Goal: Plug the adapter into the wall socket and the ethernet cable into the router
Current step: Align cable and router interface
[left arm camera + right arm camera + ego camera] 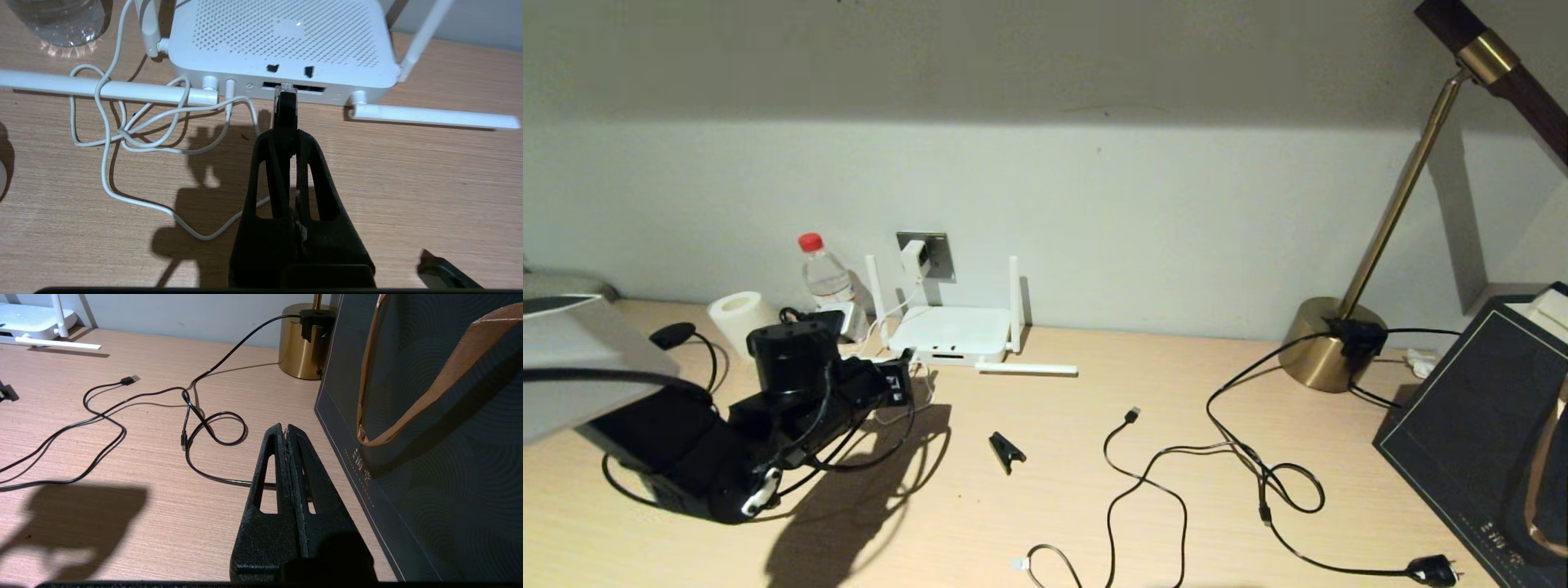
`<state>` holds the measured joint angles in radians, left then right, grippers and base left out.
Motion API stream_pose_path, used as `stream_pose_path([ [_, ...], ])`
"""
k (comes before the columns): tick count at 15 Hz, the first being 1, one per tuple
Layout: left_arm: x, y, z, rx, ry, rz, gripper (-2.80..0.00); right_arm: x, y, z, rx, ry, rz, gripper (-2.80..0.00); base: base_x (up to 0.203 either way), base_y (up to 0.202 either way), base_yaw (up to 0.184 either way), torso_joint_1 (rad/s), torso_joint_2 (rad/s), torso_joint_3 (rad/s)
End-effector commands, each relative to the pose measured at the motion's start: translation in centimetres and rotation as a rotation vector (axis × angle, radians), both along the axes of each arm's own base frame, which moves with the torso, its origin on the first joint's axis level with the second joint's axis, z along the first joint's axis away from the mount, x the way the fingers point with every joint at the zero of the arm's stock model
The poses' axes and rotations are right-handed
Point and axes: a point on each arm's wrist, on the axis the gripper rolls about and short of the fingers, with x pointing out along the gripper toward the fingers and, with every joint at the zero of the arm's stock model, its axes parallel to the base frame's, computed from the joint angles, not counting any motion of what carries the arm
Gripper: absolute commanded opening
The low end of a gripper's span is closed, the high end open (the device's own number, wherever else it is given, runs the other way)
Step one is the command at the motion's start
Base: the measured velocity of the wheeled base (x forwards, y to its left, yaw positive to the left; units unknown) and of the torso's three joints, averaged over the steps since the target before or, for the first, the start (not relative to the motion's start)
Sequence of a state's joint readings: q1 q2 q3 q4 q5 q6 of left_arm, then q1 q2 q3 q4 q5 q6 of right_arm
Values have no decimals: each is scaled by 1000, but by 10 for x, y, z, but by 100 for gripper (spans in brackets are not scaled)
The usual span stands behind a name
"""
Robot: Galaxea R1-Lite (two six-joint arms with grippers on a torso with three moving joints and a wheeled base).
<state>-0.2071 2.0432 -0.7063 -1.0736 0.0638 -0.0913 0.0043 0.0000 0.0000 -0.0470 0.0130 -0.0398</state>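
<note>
left gripper (286, 134): lower left of the head view, reaching toward the router; jaws clamped on the ethernet cable just behind its connector
ethernet cable (284, 110): black, held upright between the jaws in the left wrist view; its clear connector tip sits at the mouth of a dark port on the router's front edge (whether it is fully seated cannot be told)
router (949, 331): flat white box against the wall, centre left of the head view; two antennas stand up, two lie flat on the counter
adapter (913, 255): white cube, seated in the wall socket above the router; its thin white cord (122, 134) runs down and lies in loose loops beside the router
wall socket (939, 253): grey plate on the wall, just behind the router
right gripper (286, 430): not seen in the head view; hangs over the counter near a dark paper bag (429, 437), jaws pressed together with nothing between them
counter (1094, 490): light wood
other things: water bottle (823, 273) and paper roll (739, 318) left of the router; small black clip (1006, 451) mid-frame; thin black usb cable (1131, 482); brass lamp (1327, 347) with its black cord at right
</note>
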Motion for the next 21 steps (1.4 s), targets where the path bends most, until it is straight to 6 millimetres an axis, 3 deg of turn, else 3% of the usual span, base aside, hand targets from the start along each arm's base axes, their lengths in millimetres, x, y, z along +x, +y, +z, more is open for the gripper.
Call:
stream_pose_path([
  [1,10,-1,-15,5,26,3,-280,1,0,-4,0,17,1,-280,0,0,0,0,0,0],
  [11,35,-7,-40,8,49,-3,-280,1,0,-5,0,18,1,-280,0,0,0,0,0,0],
  [21,40,-14,-40,2,36,-15,-280,1,0,-4,0,16,1,-280,0,0,0,0,0,0],
])
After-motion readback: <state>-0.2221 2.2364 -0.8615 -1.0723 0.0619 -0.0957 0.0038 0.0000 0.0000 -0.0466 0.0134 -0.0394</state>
